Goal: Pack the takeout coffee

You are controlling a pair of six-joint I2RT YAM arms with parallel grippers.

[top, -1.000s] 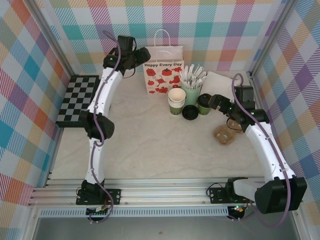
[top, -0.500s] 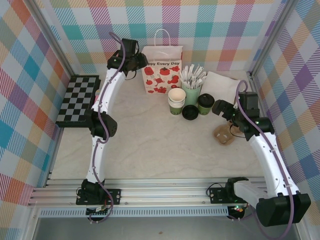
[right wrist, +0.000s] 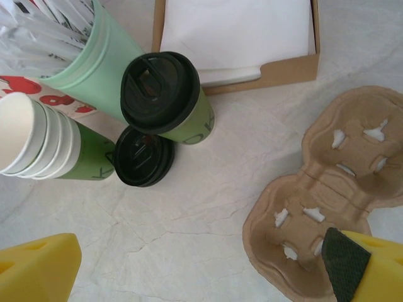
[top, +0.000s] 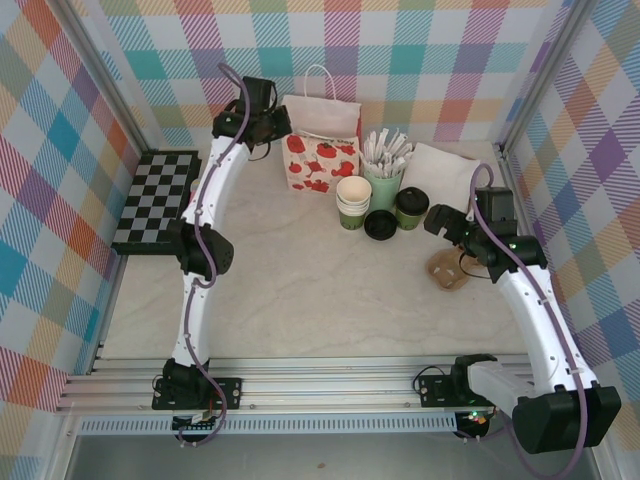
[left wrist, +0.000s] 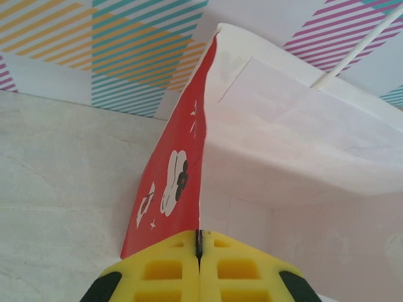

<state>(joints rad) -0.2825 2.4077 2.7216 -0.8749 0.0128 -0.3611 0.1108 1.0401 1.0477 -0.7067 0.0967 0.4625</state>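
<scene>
While pinching the white, red-printed paper bag (top: 322, 158) in the pressed-together left gripper (left wrist: 199, 251), faces the upright small dark-green, black-lidded paper coffee cup (right wrist: 165, 91) just ahead-left of the wide-spread right gripper (right wrist: 198, 267), the nearer one.

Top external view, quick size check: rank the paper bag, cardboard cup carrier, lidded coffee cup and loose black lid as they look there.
1. paper bag, clearly largest
2. cardboard cup carrier
3. lidded coffee cup and loose black lid: these look about alike, so I won't rank them.
</scene>
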